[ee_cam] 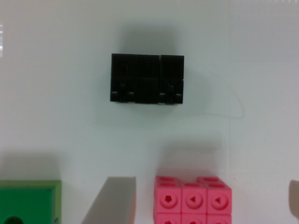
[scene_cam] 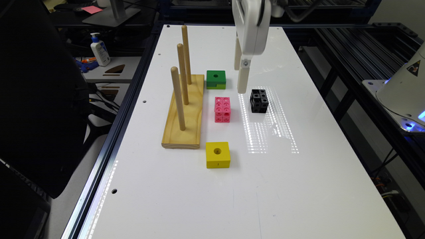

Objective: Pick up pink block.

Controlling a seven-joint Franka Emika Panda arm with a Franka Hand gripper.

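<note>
Pincer [ee_cam: 212, 203] spread wide—holding nothing—fingers higher than the pink block [ee_cam: 191, 199] (table-bound).

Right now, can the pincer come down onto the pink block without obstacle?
Probably yes. The pincer is open, its fingers higher than the pink block; the green block and black cube stand apart.

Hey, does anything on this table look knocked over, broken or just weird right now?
Nothing stands out. The pink block, black cube, yellow block and green block all sit flat and intact on the white table, and the wooden peg stand has its three pegs upright. The pincer hangs open by the pink block.
</note>
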